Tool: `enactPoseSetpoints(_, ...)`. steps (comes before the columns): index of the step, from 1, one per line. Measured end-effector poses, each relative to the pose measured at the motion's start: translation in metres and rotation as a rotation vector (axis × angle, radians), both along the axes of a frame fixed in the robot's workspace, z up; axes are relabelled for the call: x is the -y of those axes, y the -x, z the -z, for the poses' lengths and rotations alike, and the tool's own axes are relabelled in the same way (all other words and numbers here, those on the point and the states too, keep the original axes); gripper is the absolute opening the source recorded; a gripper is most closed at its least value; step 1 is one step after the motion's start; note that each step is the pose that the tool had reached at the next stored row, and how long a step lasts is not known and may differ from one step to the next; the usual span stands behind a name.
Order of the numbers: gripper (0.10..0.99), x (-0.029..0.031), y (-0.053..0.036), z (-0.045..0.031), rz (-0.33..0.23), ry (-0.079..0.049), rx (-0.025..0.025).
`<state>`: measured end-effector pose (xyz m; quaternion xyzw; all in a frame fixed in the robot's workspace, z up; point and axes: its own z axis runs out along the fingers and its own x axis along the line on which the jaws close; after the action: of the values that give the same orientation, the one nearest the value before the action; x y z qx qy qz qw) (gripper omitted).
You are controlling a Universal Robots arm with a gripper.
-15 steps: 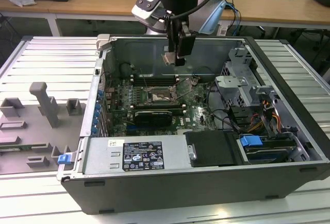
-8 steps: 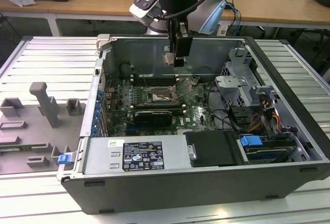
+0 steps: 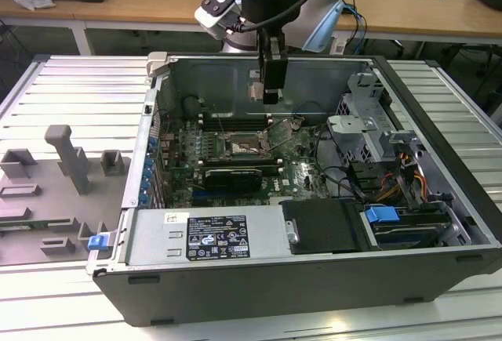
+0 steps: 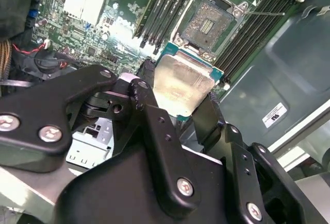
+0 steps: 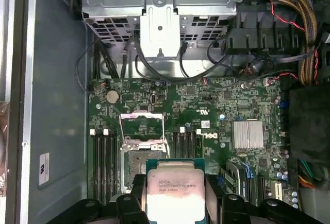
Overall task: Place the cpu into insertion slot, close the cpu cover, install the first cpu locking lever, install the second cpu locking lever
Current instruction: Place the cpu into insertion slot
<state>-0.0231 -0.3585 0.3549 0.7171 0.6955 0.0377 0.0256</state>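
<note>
**A:** Entry, largest item first. The open computer case (image 3: pixel 314 278) lay on its side on the ribbed table (image 3: pixel 70 82), with the motherboard (image 3: pixel 188 153) exposed. What did the gripper have?

**B:** In the exterior view the gripper (image 3: pixel 271 90) hung over the board, inside the case opening. In the second wrist view its two black fingers (image 4: pixel 149 105) were clenched on opposite edges of the cpu (image 4: pixel 183 87), whose pale metal top faced the camera.

**A:** Where was the chip relative to the insertion slot?

**B:** It was in the air above the board and not seated. In the first wrist view the insertion slot (image 5: pixel 138 165) sat open just beside the chip with its dark centre showing. The cpu cover (image 5: pixel 142 116) was swung up on the slot's far side.

**A:** Handling notes?

**B:** These are judgements, not measurements.
- The chip looked light, flat and rigid, so it should not flex under the grip.
- The metal top looked smooth and probably slippery, so pinching across the faces would be a poor choice.
- The thin green board edge (image 5: pixel 170 162) was the sensible place to hold, on opposite sides, as it was held here.
- I took the underside contacts and the socket's pins to be the fragile parts. They should not be rubbed or loaded unevenly.
- Because the chip is so light, a small knock could shift it in the fingers.
</note>
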Motion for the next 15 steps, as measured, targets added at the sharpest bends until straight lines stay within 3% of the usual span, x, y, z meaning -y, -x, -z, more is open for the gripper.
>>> enactPoseSetpoints(5,0.541,0.0000,0.0000,0.0122,0.004,0.001,0.0000)
enactPoseSetpoints(15,0.541,0.0000,0.0000,0.0209,0.004,0.001,-0.0070)
